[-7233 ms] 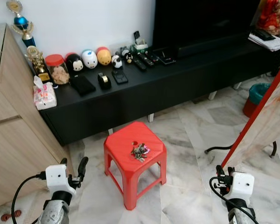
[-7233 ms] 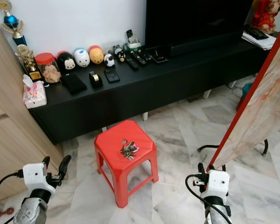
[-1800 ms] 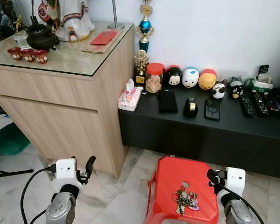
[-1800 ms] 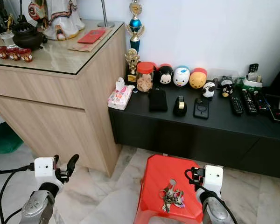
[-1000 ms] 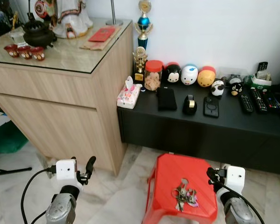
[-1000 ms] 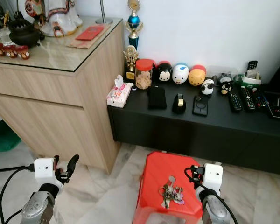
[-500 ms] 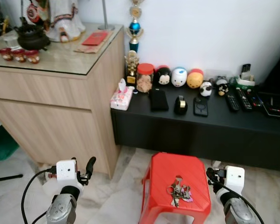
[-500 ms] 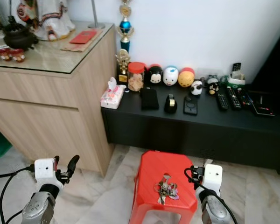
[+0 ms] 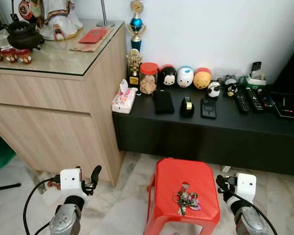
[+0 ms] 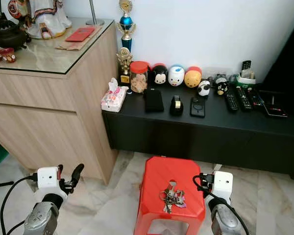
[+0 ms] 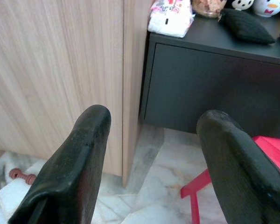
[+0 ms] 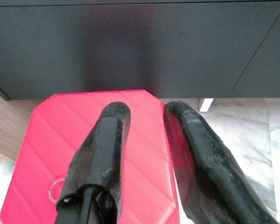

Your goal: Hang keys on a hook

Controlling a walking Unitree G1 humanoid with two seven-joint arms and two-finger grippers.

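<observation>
the left pincer (image 9: 94, 172) hangs low over the marble floor (image 9: 115, 215), its two black fingers (image 11: 70, 168) spread well apart and holding nothing. ahead of it stands a light wooden cabinet (image 9: 49, 117) with a glass top, and just beyond that, further toward the right pincer, a low black bench (image 9: 206, 129) against the white wall. on the bench, nearest the cabinet, lie a tissue pack (image 9: 123, 99) and a red-lidded jar (image 9: 149, 78), then a row of round toy figures (image 9: 185, 77) and several remotes (image 9: 252, 99). between the two pincers stands a red plastic stool (image 9: 182, 196), and the keys (image 9: 185, 200) lie in a bunch on its seat, near the right pincer and well apart from the left one. the right pincer (image 9: 219, 180) hovers just beside the stool's edge, fingers (image 12: 196, 158) nearly together with a narrow gap, gripping nothing.
</observation>
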